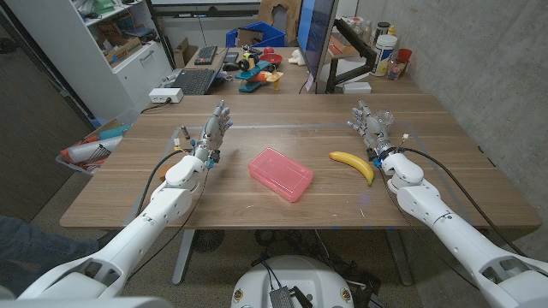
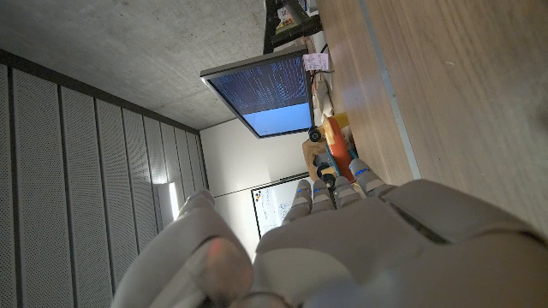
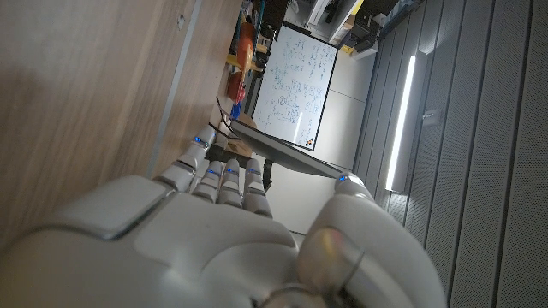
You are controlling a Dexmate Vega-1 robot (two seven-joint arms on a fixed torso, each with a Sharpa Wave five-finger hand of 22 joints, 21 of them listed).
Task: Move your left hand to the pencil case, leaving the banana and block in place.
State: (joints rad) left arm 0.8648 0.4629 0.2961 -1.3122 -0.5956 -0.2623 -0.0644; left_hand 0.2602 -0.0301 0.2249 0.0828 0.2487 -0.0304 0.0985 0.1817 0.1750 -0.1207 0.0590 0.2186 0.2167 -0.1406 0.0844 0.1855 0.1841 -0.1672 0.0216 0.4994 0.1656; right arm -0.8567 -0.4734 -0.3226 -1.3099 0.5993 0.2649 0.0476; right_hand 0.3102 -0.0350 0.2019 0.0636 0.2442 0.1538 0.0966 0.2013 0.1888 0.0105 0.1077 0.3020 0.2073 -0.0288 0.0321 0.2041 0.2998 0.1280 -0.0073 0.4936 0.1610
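Observation:
A pink pencil case [image 1: 281, 174] lies at the middle of the wooden table [image 1: 257, 120]. Right of it lies a yellow banana [image 1: 353, 164]. My left hand [image 1: 216, 130] hovers above the table to the left of the case, well apart from it, fingers spread and holding nothing. My right hand [image 1: 372, 127] hovers just behind and to the right of the banana, fingers apart, touching nothing. The back of my left hand [image 2: 342, 257] fills the left wrist view, and the back of my right hand [image 3: 214, 248] shows in the right wrist view. I see no block.
A monitor on an arm [image 1: 318, 38] stands at the table's far edge. A keyboard [image 1: 195, 81] and colourful clutter [image 1: 257, 68] lie on a desk behind it. A shelf unit [image 1: 103, 43] stands at the far left.

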